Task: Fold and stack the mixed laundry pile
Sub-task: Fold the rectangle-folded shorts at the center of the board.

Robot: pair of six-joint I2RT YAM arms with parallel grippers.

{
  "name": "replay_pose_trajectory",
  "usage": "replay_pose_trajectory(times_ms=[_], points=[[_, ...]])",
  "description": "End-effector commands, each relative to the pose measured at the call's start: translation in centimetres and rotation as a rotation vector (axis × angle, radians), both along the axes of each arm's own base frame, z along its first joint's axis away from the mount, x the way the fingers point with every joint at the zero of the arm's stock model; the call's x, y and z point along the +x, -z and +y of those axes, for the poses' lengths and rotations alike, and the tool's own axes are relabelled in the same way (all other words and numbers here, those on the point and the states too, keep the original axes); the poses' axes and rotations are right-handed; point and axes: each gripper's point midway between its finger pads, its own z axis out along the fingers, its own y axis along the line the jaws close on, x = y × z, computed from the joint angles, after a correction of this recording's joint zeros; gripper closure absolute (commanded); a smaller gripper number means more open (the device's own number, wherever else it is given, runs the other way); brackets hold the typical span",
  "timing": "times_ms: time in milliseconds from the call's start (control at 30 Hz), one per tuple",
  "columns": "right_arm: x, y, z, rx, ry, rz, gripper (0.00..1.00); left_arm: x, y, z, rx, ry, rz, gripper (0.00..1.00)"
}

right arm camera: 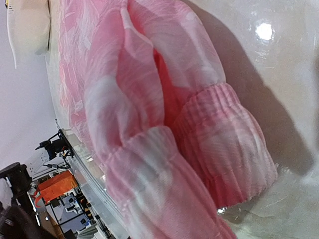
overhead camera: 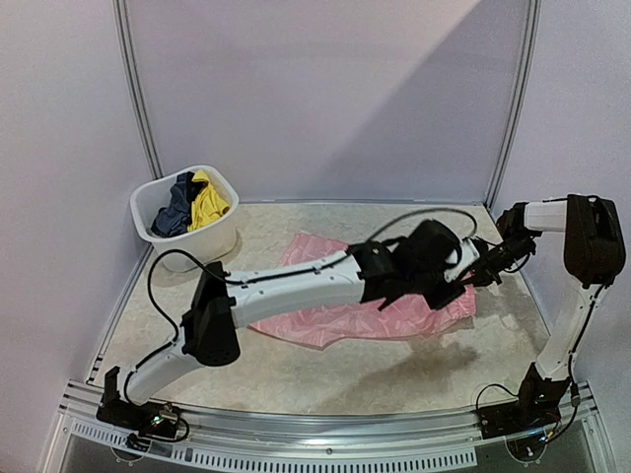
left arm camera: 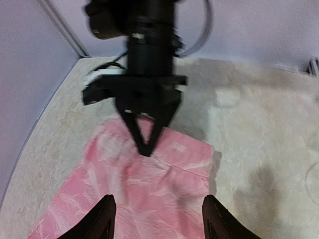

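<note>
Thin pink ruffled garment (overhead camera: 335, 323) lies on beige desk (overhead camera: 296, 372); R jaws clenched on its right edge, L jaws released just above.

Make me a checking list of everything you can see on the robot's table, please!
surface: pale marbled table.
job's things: pink garment spread mid-table; navy piece and yellow piece bunched in the white tub.
clutter: nothing seen.
grippers: left gripper open above the pink garment, holding nothing; right gripper shut, tips at the garment's edge; cannot tell if it pinches cloth.
cables: black cable loops above the left arm; another near its lower part.
surroundings: pale walls, metal posts at the back corners.
</note>
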Motion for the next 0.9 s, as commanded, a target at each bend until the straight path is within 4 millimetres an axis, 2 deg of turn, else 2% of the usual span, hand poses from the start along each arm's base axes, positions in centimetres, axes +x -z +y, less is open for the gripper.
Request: replay_pose_trajectory(times_ms=[0, 433, 600, 700, 867], points=[[0.2, 0.6, 0.0, 0.042, 0.024, 0.047, 0.88, -1.6, 8.8, 0.5, 0.341, 0.112, -0.197, 0.39], [-0.5, 1.9, 0.2, 0.074, 0.047, 0.104, 0.85, -2.9, 12.4, -1.2, 0.335, 0.138, -0.24, 0.39], [-0.8, 1.9, 0.1, 0.07, 0.054, 0.113, 0.84, -3.6, 12.4, -2.1, 0.331, 0.154, -0.322, 0.4], [-1.0, 2.2, 0.1, 0.064, 0.055, 0.122, 0.84, -3.9, 11.6, -2.6, 0.306, 0.154, -0.356, 0.41], [-1.2, 2.4, 0.1, 0.065, 0.048, 0.13, 0.84, -6.5, 11.2, -3.5, 0.288, 0.267, -0.336, 0.43]])
